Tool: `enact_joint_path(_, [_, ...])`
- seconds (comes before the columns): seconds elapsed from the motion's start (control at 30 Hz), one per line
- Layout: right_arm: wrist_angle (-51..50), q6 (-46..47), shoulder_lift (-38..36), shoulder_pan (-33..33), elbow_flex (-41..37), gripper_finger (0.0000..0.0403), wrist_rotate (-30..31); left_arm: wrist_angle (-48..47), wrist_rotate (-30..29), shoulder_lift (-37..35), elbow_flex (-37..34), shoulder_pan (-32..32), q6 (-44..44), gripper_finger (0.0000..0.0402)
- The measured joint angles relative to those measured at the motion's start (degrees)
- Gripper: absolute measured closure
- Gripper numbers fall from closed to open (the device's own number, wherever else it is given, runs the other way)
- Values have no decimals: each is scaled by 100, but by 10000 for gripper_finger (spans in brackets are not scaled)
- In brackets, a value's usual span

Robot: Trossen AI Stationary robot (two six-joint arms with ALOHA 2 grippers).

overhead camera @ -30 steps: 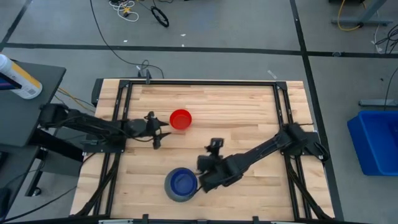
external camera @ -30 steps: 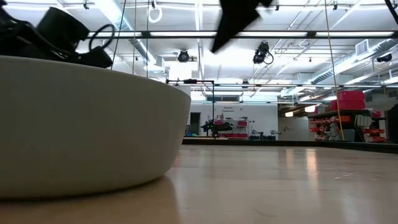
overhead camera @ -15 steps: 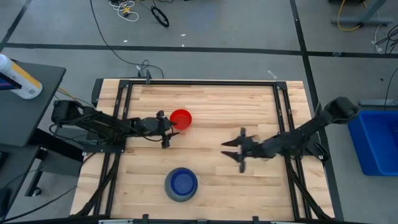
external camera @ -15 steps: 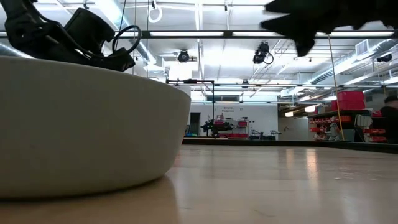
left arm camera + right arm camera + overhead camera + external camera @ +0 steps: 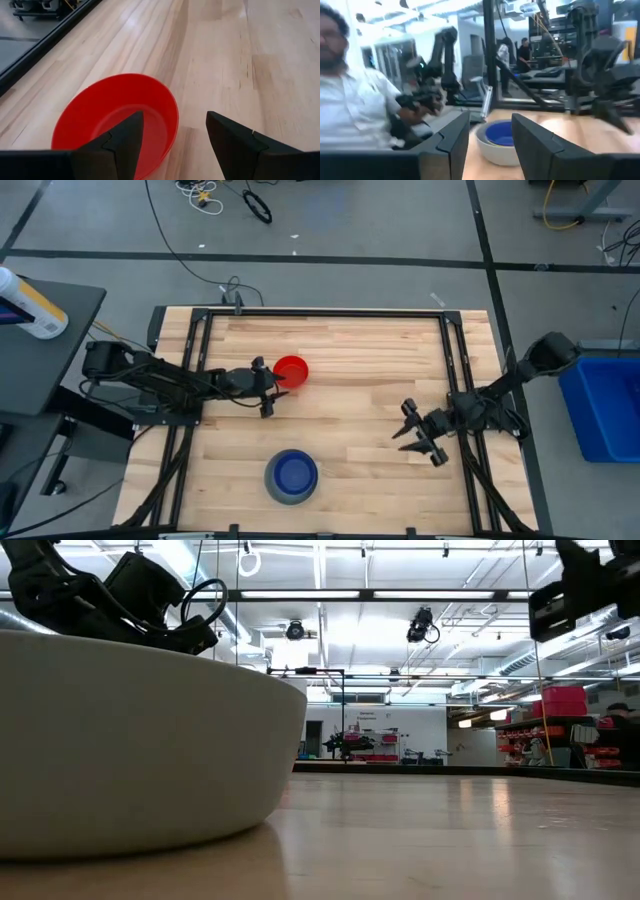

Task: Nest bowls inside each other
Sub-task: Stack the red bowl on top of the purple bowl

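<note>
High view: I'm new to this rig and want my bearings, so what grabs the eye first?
The red bowl stands out near the table's middle, with the open left gripper beside its rim. Near the front edge, a dark blue bowl sits nested in the pale grey bowl, while the right gripper hangs empty at right.

A robotics lab or industrial workshop hall. The wooden surface (image 5: 340, 350) sits in a black metal frame (image 5: 195, 340) on a grey concrete floor (image 5: 400, 220) marked with dark tape lines, loose cables (image 5: 200, 195) lying about. Beyond it, a high ceiling carries strip lights (image 5: 330, 595) and exposed ducting, red storage bins (image 5: 565, 700) fill shelving, and a person (image 5: 350, 110) sits nearby.
</note>
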Motion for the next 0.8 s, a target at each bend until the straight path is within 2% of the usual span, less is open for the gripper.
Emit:
enact_joint_path(0.07, [-384,-108,-285,-67,-3,245,91,-1,-1,0,0,-2,-2,177])
enact_joint_path(0.2, [-2176,183,-1433,-143,-2,246,645,1,28,1,0,2,-2,177])
enact_joint_path(0.27, [-3223,335,-2169,-150,0,248,760,-12,43,1,0,0,5,177])
enact_joint_path(0.47, [-5518,216,-4589,-134,2,246,795,2,57,2,0,-1,0,177])
enact_joint_path(0.6, [-7257,278,-6097,-132,12,242,1132,6,56,0,0,-1,-1,177])
enact_joint_path(0.73, [-7732,-155,-6607,-135,209,240,926,30,62,0,-2,-1,3,177])
enact_joint_path(0.8, [-7999,-170,-6608,-148,256,240,1460,55,67,0,-4,-3,3,177])
